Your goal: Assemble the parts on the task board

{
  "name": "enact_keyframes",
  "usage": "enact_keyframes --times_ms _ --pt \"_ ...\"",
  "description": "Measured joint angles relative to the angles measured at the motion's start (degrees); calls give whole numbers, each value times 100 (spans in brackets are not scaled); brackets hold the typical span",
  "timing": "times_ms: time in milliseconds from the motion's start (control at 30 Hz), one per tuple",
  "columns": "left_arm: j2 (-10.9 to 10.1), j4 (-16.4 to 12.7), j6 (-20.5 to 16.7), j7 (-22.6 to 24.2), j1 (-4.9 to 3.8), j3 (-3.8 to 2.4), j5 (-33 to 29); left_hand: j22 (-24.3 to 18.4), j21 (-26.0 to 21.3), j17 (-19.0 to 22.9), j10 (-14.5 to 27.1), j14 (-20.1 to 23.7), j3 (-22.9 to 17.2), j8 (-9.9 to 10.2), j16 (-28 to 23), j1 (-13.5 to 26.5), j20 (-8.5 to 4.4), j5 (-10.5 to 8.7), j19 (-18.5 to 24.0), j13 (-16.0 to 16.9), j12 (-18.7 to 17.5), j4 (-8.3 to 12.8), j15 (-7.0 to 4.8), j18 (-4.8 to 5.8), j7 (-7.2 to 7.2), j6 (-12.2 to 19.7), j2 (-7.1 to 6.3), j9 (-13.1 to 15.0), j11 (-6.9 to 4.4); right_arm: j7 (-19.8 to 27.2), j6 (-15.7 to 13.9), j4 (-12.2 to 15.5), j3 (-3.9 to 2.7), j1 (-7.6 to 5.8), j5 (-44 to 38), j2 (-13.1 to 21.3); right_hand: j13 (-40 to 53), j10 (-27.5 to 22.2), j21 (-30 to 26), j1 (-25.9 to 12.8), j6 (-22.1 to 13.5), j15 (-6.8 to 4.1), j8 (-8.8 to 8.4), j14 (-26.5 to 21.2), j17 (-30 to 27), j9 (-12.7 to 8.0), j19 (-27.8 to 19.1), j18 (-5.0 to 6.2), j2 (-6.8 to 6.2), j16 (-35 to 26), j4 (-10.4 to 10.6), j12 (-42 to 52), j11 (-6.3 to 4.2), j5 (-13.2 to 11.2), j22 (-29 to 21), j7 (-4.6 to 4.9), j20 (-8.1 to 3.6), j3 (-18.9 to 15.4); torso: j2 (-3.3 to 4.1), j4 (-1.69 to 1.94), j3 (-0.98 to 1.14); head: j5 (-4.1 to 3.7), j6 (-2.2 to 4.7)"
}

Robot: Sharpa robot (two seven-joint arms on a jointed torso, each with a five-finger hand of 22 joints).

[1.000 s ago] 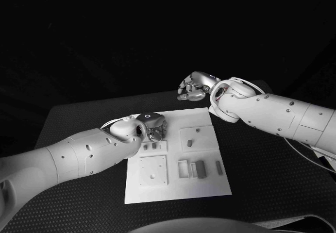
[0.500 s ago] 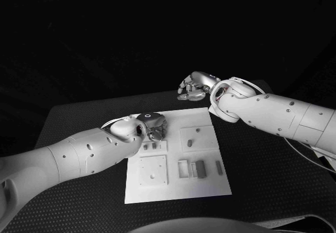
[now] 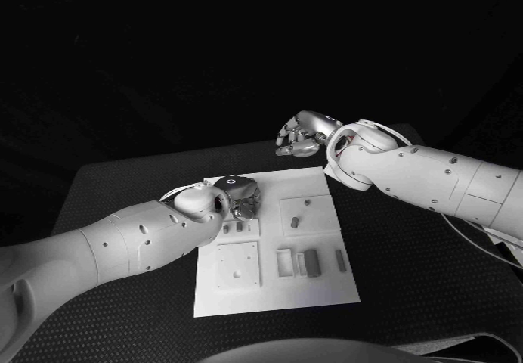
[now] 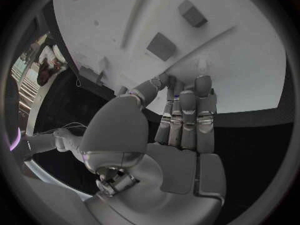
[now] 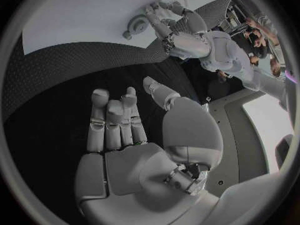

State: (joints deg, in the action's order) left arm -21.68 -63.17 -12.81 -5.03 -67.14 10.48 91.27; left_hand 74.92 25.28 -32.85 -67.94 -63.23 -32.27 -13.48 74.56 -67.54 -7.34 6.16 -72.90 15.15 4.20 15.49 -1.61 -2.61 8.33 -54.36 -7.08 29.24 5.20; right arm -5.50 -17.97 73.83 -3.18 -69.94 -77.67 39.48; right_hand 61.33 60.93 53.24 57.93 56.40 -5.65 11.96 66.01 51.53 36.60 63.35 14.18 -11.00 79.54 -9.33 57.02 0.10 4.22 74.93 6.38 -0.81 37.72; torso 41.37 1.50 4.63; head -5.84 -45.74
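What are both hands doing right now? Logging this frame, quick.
Left hand: mostly closed, fingers curled, holding nothing, over the task board.
Right hand: open, holding nothing, beyond the board's far edge.

Task board lying mid-table, reaching from near edge toward the far side. Left hand over the board's far-left part, fingertips down at the board surface. Just nearer than that hand, three small parts side by side. Nearer again, a square plate on the left. To its right, a row of upright parts. Behind that row, another plate with a slot. Right hand beyond the board's far edge, above bare table.
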Motion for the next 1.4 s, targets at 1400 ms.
enact_keyframes --times_ms 1400 --pt "82 171 -190 160 -5 124 28 2 68 96 -261 -158 -146 -170 89 -61 19 88 -43 36 40 -30 -52 -11 -82 -311 228 11 -92 0 0 11 1 0 0 -4 1 0 0 -23 4 0 0 0 0 0 21 0 23 0 0 0 0 0 0 -3 -4 0 2 2 -4 -54 -55"
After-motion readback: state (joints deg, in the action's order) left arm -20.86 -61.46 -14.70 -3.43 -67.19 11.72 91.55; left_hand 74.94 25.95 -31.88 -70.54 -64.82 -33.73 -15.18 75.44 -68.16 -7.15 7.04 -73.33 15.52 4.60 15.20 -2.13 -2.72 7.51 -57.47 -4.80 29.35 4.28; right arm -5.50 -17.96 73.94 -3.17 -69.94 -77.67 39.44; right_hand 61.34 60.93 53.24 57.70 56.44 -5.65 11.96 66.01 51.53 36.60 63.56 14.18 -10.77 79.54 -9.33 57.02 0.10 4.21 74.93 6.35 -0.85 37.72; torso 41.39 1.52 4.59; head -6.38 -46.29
